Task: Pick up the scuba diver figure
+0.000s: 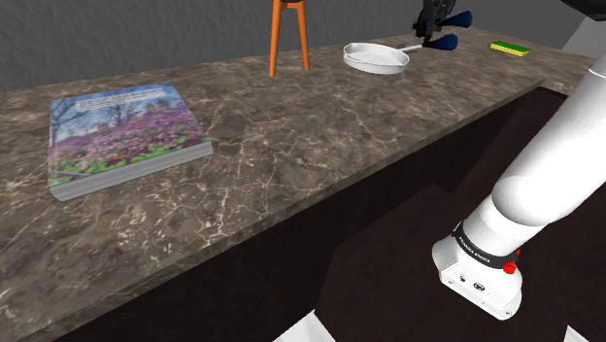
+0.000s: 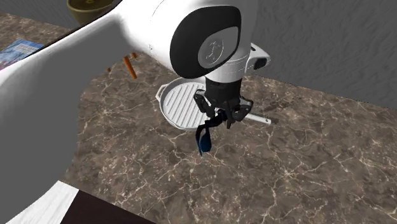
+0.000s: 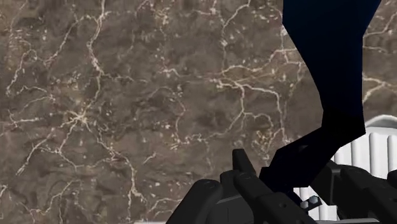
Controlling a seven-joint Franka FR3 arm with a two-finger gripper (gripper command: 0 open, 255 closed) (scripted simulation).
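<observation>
**Brown marble table [image 1: 291, 165], diver figure [image 2: 205, 139] caught in the claw [image 2: 221, 118]**

Veined brown stone runs the length of the scene, with a plain grey wall behind it. The claw is clenched on the diver figure. In the wrist view its black fingers [image 3: 245, 167] press on the dark shape from either side. In the second exterior view the figure hangs down from the fingertips, just beside a ribbed white pan [image 2: 181, 105]. It looks to be clear of the stone, though the gap is hard to judge. The shoulder view places it at the far end of the table, between the pan and a green and yellow sponge [image 1: 509, 48]. It is well apart from the flowery book [image 1: 126, 136] and the orange legs [image 1: 289, 34].

The figure is long and narrow, navy so dark it is nearly black, with brighter blue fins at one end. Its limbs and face cannot be made out.

It is probably light and stiff, a small moulded toy that the arm will barely feel. The risk is more likely its smooth, uneven surface, which could let it swing or slip between the flat fingers. The hold seems to sit near one end, with most of the body dangling below. A grip across the thicker trunk would likely be steadier than one on a thin limb or fin.
</observation>
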